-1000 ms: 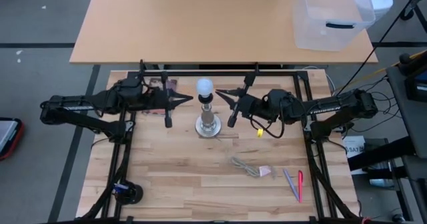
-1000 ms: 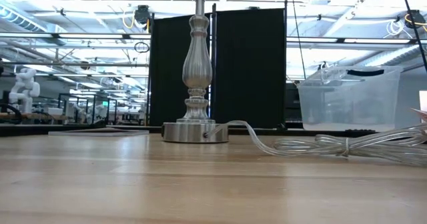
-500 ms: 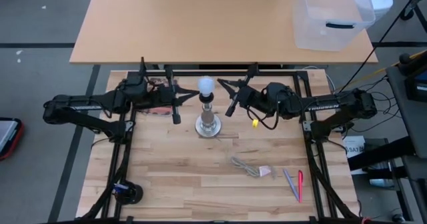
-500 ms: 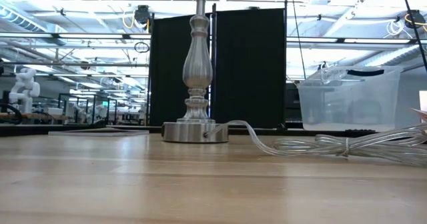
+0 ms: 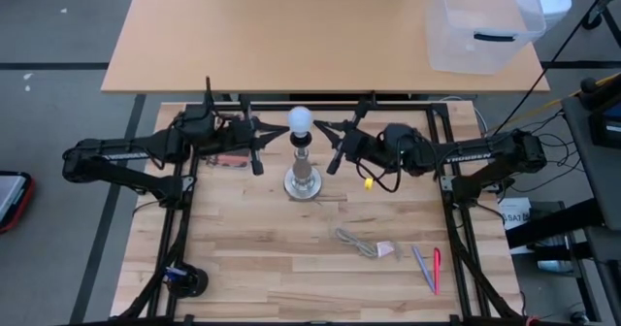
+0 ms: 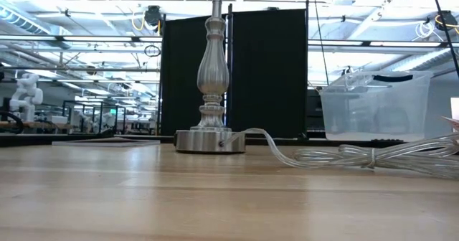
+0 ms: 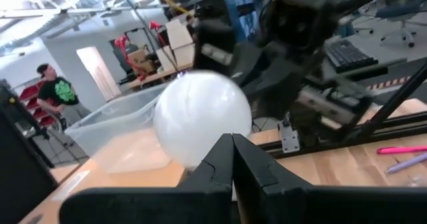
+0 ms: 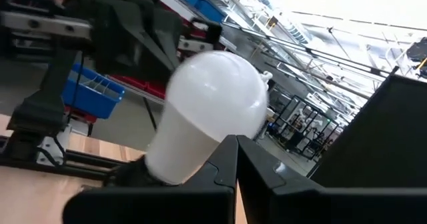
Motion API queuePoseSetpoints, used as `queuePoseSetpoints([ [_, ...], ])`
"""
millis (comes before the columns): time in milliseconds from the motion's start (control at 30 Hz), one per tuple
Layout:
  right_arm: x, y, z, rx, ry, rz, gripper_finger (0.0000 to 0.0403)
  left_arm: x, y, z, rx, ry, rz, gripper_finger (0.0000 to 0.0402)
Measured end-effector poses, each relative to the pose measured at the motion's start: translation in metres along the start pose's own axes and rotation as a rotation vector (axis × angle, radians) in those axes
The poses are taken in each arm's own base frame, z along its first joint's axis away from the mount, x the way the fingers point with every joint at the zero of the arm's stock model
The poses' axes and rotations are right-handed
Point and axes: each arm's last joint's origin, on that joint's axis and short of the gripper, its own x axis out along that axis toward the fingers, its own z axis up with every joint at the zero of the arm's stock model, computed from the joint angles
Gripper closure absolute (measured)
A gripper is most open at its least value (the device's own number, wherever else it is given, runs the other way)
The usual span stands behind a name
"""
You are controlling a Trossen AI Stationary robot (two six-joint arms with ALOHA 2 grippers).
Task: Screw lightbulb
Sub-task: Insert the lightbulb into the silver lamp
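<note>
Moved in closer since a second ago: both grippers, now tight on either side of the lightbulb (image 5: 300, 119). Moved a touch toward the far edge too, the bulb, and looking more centred over its stand.

Sits on top of the silver lamp stand (image 5: 304, 179), white globe up, near the far edge of the wooden table (image 5: 252, 258), about midway between the left and right edges. Seen from table height, only the stand's post (image 6: 213, 62) and round base, with a clear cord (image 6: 358, 156) trailing off toward the right edge.

Left gripper (image 5: 274, 132) comes in from the left edge, arm stretched flat and high, fingertips pointing at the bulb and just beside it. Fingers pressed together, no gap, as seen past them in the left wrist view (image 7: 233, 159), with the bulb (image 7: 202, 118) right behind.

Right gripper (image 5: 324, 129) comes in from the right edge the same way, arm flat, tips just beside the bulb. Fingers (image 8: 230, 159) closed up tight as well, nothing between them, the bulb (image 8: 208, 115) close in front.

Cannot tell if either tip touches the bulb.

Stands on the tan table beyond the far edge, near its right corner, a clear plastic bin (image 5: 482, 20). Hard to tell what is inside.

Lie near the right front corner, two pens (image 5: 428, 267).
</note>
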Motion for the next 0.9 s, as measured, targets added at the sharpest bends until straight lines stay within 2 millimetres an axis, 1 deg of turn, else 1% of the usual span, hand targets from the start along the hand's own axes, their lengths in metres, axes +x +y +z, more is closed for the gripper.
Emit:
queuePoseSetpoints([
  [333,-0.009,0.016,0.01,-0.047,-0.027,0.063,0.0403,0.0,0.002,-0.005,-0.008,0.042,0.004,0.04],
  [533,-0.012,0.025,0.009,-0.065,0.007,0.108,0.0403,0.0,0.003,-0.008,-0.004,0.084,0.041,0.04],
  [700,-0.007,0.018,0.002,-0.067,0.059,0.042,0.0403,-0.002,0.0,-0.004,-0.006,0.055,0.016,0.04],
  [900,0.001,0.004,-0.004,-0.06,0.065,-0.017,0.0403,-0.003,-0.005,-0.002,-0.004,0.045,-0.01,0.04],
])
